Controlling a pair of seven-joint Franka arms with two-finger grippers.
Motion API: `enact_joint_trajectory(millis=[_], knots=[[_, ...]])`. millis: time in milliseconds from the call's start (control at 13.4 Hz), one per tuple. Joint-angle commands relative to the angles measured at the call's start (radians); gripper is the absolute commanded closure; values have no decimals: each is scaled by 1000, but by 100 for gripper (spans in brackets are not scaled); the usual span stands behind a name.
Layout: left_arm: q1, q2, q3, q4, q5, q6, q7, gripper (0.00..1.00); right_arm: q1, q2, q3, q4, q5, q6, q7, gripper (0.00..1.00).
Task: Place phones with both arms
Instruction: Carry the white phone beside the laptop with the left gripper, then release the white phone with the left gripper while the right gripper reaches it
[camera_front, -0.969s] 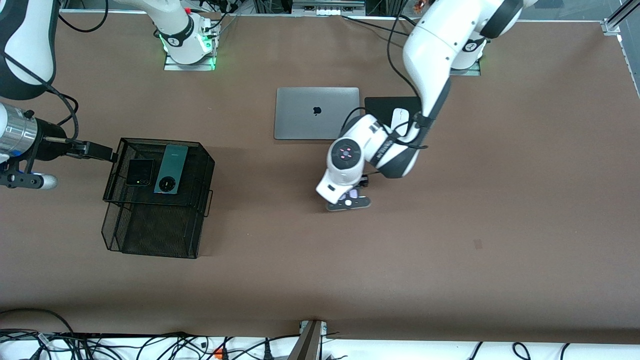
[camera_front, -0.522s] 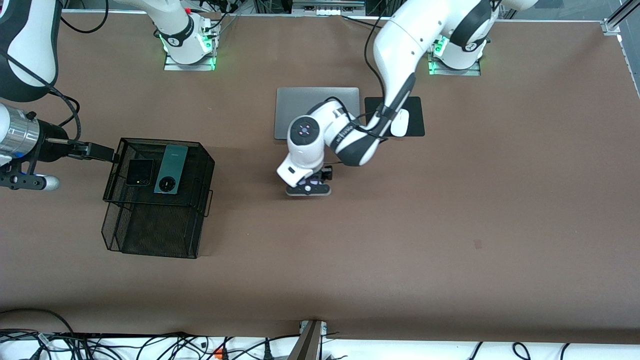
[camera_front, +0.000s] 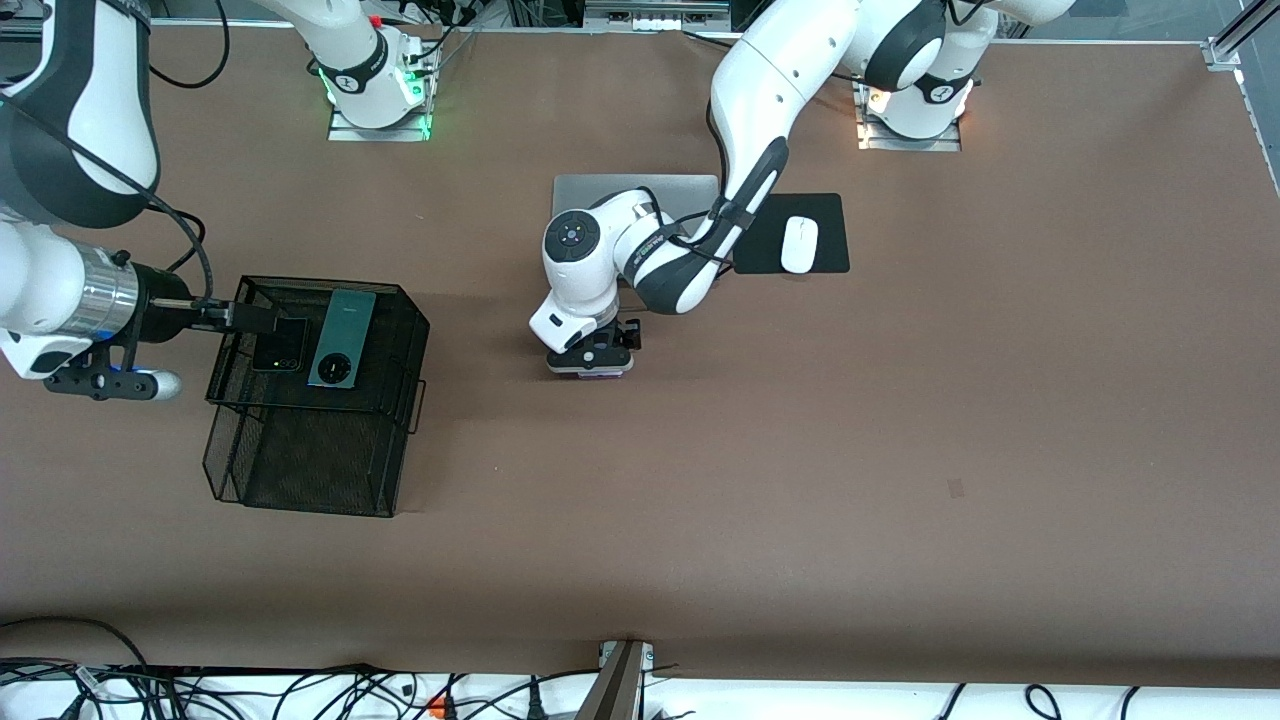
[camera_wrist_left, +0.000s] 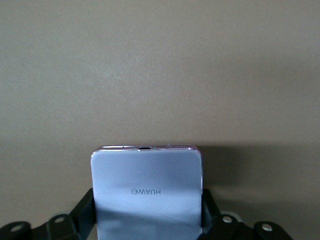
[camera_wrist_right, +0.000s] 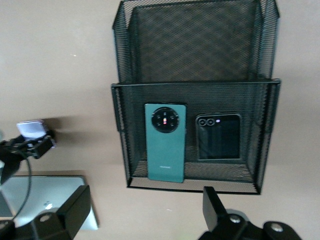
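The left tool (camera_front: 590, 358) pinches a slim, rigid, likely slippery lilac phone (camera_wrist_left: 146, 192) by its long edges above the counter (camera_front: 800, 450); the right tool (camera_front: 262, 320) gapes wide at the mesh basket (camera_front: 400, 340).

"HUAWEI" stands in grey letters on the pale lilac-white phone (camera_wrist_left: 146, 192), read upside down in the left wrist view. A small line of lettering sits low on the dark green phone (camera_wrist_right: 166, 142), too small to read. Apart from the Apple logo on the silver laptop's lid, no other text, number or sign is legible on the things in view
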Motion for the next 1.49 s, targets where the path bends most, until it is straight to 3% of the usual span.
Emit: enact_joint_trajectory(millis=[0,149,224,447,671,894,969,1118,1416], knots=[[7,0,10,36,17,-21,-16,0,-207,-19,253,28,-103,-4,32,1],[51,-33,11,34,15,-57,-8,0,-368,-44,453,24,-183,11,53,1],[79,-55,10,34,12,-95,-5,0,-408,-50,519,19,-217,19,75,1],[189,-138,4,16,12,-204,-2,0,-409,-49,583,4,-228,50,182,1],[318,-229,4,0,11,-406,120,0,-370,-24,676,-41,-245,187,407,1],[457,-357,5,-94,20,-520,324,0,-346,65,842,-41,-442,293,640,1],[497,-400,8,-131,21,-520,379,0,-317,101,866,-39,-502,316,739,1],[583,-486,8,-179,22,-555,517,0,-202,180,877,-32,-542,382,880,1],[737,-647,4,-190,20,-721,821,0,31,342,769,-29,-550,623,1007,1]])
